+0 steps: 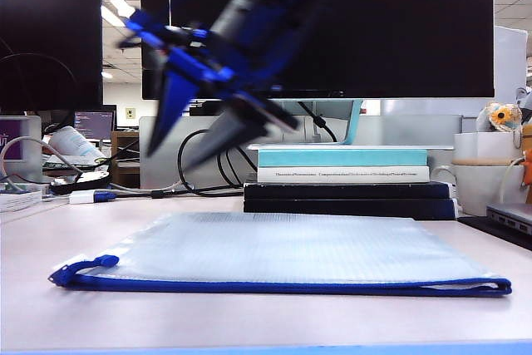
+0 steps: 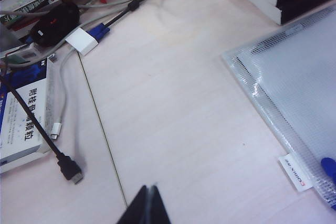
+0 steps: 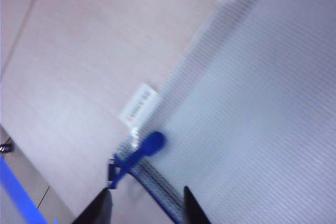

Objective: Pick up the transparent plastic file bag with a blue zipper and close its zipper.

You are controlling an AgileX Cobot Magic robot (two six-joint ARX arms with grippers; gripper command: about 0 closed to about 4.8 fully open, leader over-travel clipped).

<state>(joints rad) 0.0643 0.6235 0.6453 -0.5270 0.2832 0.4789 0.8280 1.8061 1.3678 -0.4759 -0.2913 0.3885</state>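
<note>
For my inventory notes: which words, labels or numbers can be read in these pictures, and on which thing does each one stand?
Box beside the cables: large Chinese characters, too angled to quote surely.
White tag on the file bag: small red print, too blurred.
White book in the stack: a spine title, too small.
Nothing else legible.

The right claw [image 1: 193,135] has long, tapering dark fingers on bright blue brackets, below a thick black cylindrical wrist. The left claw [image 2: 148,206] shows thin black fingertips pressed together.
</note>
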